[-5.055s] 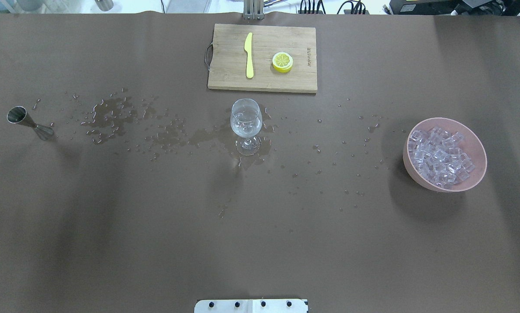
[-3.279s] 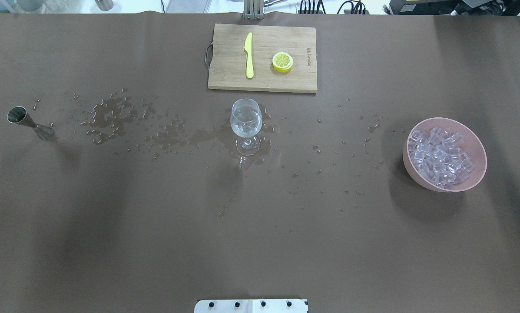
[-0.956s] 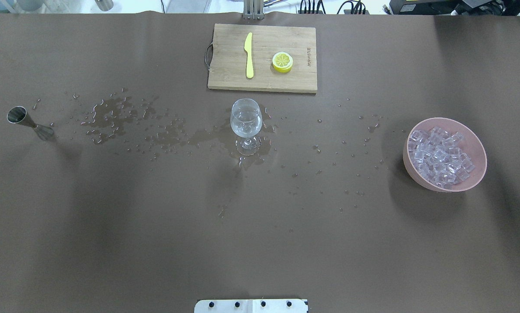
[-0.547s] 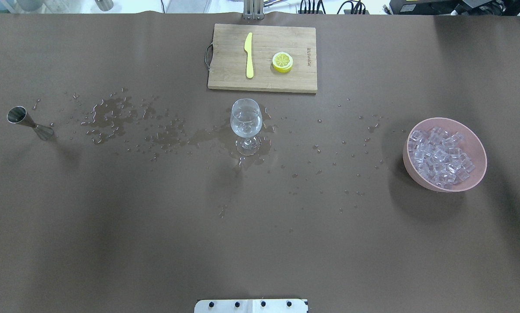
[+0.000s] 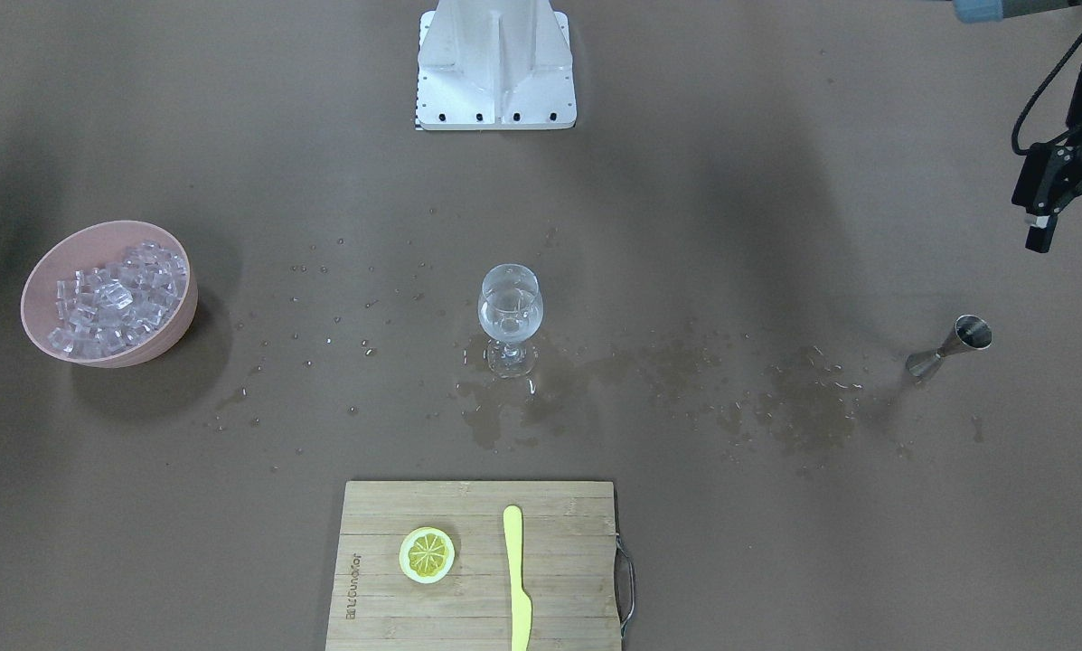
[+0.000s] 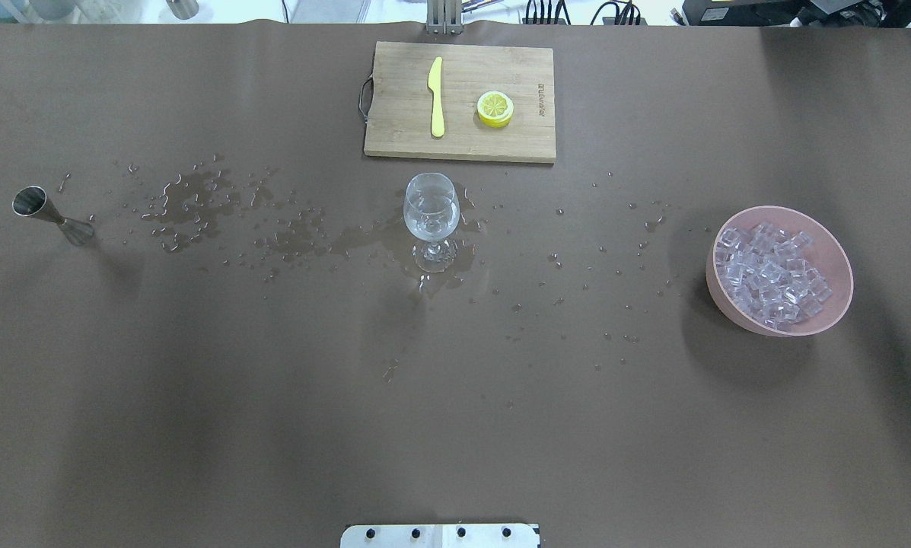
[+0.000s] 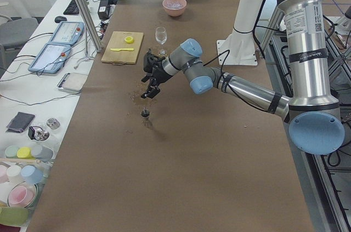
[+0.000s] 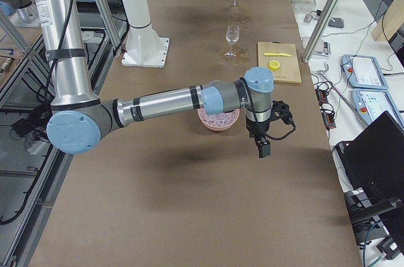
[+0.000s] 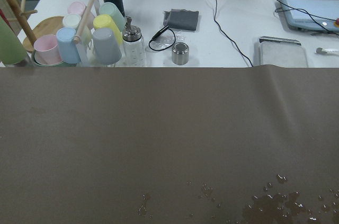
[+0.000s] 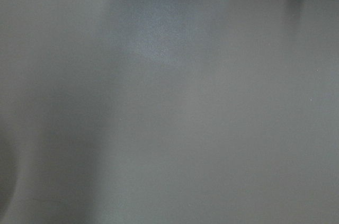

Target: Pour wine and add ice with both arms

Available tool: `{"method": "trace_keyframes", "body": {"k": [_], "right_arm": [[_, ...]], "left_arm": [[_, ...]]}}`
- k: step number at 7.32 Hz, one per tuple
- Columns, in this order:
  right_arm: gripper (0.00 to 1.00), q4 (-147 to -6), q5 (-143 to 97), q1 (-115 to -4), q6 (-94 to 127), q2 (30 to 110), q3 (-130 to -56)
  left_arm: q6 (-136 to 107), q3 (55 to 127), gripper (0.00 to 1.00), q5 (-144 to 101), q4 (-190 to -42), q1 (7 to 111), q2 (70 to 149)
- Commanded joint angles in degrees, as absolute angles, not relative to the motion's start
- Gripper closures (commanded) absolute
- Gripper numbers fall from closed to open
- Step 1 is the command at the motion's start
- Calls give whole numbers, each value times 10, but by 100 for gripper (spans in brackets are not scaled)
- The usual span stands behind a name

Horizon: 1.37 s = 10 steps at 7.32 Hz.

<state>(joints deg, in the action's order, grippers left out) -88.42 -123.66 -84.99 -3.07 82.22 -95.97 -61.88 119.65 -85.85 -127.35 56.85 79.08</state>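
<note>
The black left gripper point(image 5: 1076, 231) hangs open and empty; the upright double-cone steel jigger point(image 5: 952, 345) stands below it, operator-side. The right gripper point(image 8: 261, 147), open, is nearer the clear ice cubes point(image 5: 111, 298) in the round pink bowl point(image 5: 60, 260).

Clear glassy ice cubes point(image 6: 771, 278) piled in a round pink bowl point(image 6: 838, 261); clear stemmed wine glass point(image 6: 430, 211) upright mid-table.
Small steel jigger point(image 6: 44, 215) stands upright at the left end, silver-grey left arm point(image 7: 247, 89) extended near it; right arm point(image 8: 164, 104) is stretched over the opposite end.
</note>
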Motion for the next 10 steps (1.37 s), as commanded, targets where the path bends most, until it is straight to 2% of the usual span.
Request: {"method": "trace_keyframes", "body": {"k": [1, 5, 10], "right_arm": [[0, -884, -1236, -850, -31, 824, -960], [0, -884, -1236, -850, -31, 824, -959], [0, -884, -1236, -850, -32, 824, -958]], "left_arm": [[-737, 1193, 1, -694, -1273, 486, 779], [-878, 1111, 1, -486, -1272, 394, 786], [-938, 957, 1, -375, -1274, 334, 864]]}}
